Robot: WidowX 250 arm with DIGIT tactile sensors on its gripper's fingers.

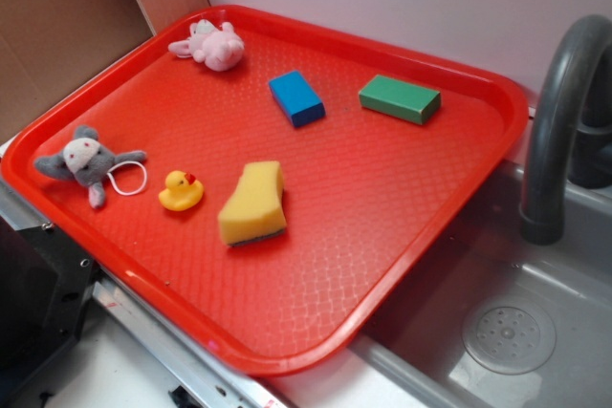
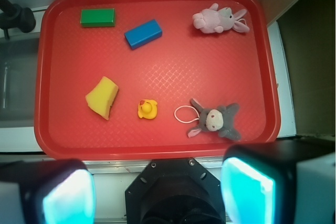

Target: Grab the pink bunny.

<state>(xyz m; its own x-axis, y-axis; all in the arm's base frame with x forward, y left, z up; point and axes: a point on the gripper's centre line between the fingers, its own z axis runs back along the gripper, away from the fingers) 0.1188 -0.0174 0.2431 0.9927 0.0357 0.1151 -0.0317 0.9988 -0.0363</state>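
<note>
Claw [image 2: 157,195]: from my wrist camera I see both fingers at the bottom of the frame, spread wide apart with nothing between them, hanging over the near edge of the tray; it does not show in the exterior view.
Pink bunny [image 1: 210,45]: lying on its side near the tray's far left corner in the exterior view; upper right of the wrist frame [image 2: 218,20], well apart from the claw.
Red tray [image 1: 382,226]: I see it carrying all the items, with a grey sink [image 1: 535,332] beside it at lower right.
Grey plush mouse [image 1: 84,161]: at the left edge of the tray, its white string tail looped toward the rubber duck [image 1: 180,191].
Yellow sponge [image 1: 253,204]: just right of the duck, near the tray's middle.
Blue block [image 1: 295,97]: right of the bunny, in the upper middle.
Green block [image 1: 400,98]: right of the blue one, apart from it.
Faucet [image 1: 559,121]: dark curved spout at the right edge.
</note>
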